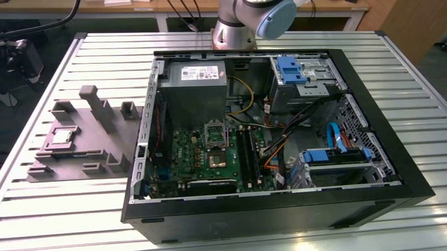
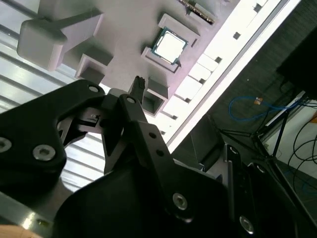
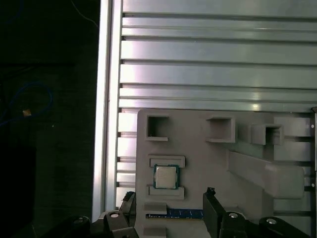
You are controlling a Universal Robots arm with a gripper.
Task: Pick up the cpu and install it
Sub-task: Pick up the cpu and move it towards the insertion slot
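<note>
The cpu (image 3: 166, 176) is a small square chip with a pale metal top. It lies flat in a recess of the grey holder block (image 3: 198, 144), between two low raised tabs. In the exterior view the cpu (image 1: 62, 137) sits on that block (image 1: 84, 151), on the table at the exterior view's left of the computer case. My gripper (image 3: 170, 194) hovers above the block, open, its two dark fingers set wide apart and holding nothing. In the second wrist view one dark fingertip (image 2: 139, 83) points toward the cpu (image 2: 169, 45), still apart from it.
The open black computer case (image 1: 391, 172) lies on the slatted metal table (image 1: 84, 219). Inside are the green motherboard (image 1: 209, 157) with its metal-framed socket (image 1: 215, 130), a grey power supply box (image 1: 196, 89), cables and blue drive brackets (image 1: 335, 154). One tall post rises from the holder block.
</note>
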